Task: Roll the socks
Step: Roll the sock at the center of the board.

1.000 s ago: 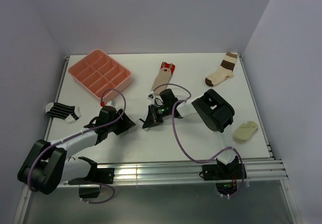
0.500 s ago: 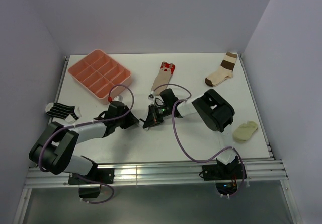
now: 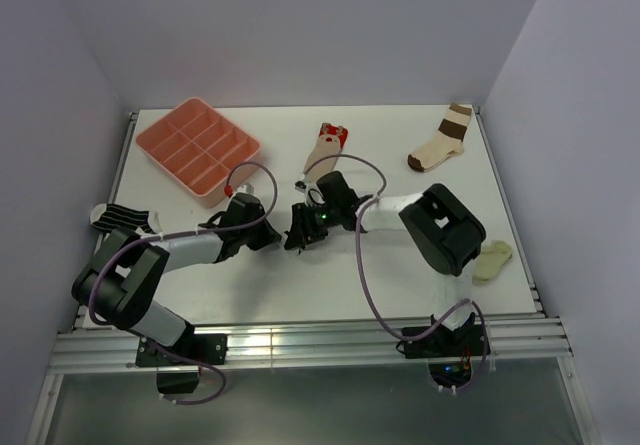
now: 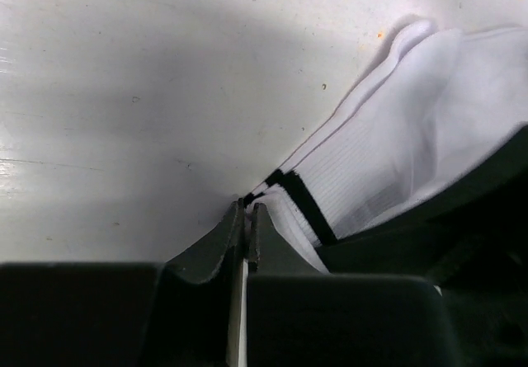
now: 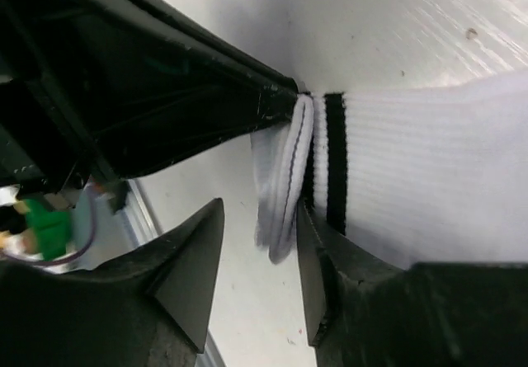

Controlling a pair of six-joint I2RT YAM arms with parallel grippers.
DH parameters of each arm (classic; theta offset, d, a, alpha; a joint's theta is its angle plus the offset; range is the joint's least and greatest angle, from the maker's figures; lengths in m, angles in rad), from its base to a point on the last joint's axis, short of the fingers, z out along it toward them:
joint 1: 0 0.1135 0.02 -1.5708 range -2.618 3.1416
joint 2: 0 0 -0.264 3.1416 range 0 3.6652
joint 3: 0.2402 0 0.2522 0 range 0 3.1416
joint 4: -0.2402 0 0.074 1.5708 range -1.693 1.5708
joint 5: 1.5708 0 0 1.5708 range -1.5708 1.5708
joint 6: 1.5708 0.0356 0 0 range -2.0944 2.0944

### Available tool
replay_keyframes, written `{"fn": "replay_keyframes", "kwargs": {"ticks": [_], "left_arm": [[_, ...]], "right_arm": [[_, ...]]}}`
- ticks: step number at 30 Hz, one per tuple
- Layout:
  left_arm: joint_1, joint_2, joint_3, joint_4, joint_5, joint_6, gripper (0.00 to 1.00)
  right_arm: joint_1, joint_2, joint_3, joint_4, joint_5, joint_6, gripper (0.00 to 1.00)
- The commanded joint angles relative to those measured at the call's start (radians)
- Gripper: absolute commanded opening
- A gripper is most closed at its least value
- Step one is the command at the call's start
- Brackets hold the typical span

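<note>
- The white ribbed fabric sock with two black cuff bands [image 4: 396, 128] is found near the middle of the white table [image 3: 300, 285], lying flat between the two grippers and largely covered by them in the top view.
- The edge of its cuff is pinched by the left gripper [image 4: 247, 218], whose jaws are pressed together with only the thin fabric between them.
- The cuff is approached by the left gripper from 8 o'clock and by the right gripper [image 5: 258, 218] from 2 o'clock.
- The right gripper's jaws are seen standing apart, with the folded cuff layers between them; the fabric lies against one finger [image 5: 322, 276], and a gap is left beside the other, so nothing is clamped.
- The tan fabric sock with a red end [image 3: 325, 148] is placed at 12 o'clock, its lower end close to the right gripper.
- The black-and-white thin-striped sock [image 3: 120, 215] is seen at 9 o'clock, at the table's edge.
- The pink plastic divided tray [image 3: 198, 150] is set at 10 o'clock.
- The cream sock with broad brown bands [image 3: 443, 140] is laid at 2 o'clock.
- The pale yellowish rounded lump [image 3: 492, 260] is seen at 4 o'clock, just beside the right arm.
</note>
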Motion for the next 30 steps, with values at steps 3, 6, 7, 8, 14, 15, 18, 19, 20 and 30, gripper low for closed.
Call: {"fn": "replay_keyframes", "kwargs": {"ticks": [3,6,7,8,14,15,18,19,20,30], "left_arm": [[-0.013,0.062,0.001,-0.233,-0.074,0.048,0.01],[-0.013,0.06,0.02,-0.262,-0.071,0.052,0.01],[-0.013,0.06,0.032,-0.268,-0.068,0.055,0.01],[-0.014,0.06,0.04,-0.284,-0.068,0.055,0.01],[-0.014,0.063,0.083,-0.328,-0.062,0.063,0.0],[-0.014,0.065,0.089,-0.331,-0.06,0.065,0.01],[-0.014,0.07,0.095,-0.339,-0.054,0.062,0.01],[-0.014,0.07,0.098,-0.34,-0.053,0.062,0.0],[-0.014,0.074,0.098,-0.343,-0.051,0.062,0.0],[-0.014,0.097,0.138,-0.394,-0.043,0.058,0.0]], "right_arm": [[0.052,-0.175,-0.072,-0.035,0.266,-0.138,0.51],[0.088,-0.208,-0.092,-0.038,0.363,-0.182,0.53],[0.097,-0.212,-0.096,-0.034,0.38,-0.193,0.53],[0.105,-0.214,-0.096,-0.035,0.398,-0.208,0.53],[0.163,-0.199,-0.109,-0.006,0.486,-0.247,0.53],[0.167,-0.195,-0.107,-0.005,0.499,-0.248,0.53],[0.184,-0.185,-0.107,0.004,0.515,-0.255,0.53],[0.193,-0.183,-0.109,0.006,0.533,-0.261,0.53],[0.197,-0.18,-0.109,0.006,0.541,-0.265,0.53],[0.25,-0.156,-0.119,0.027,0.647,-0.282,0.48]]}}
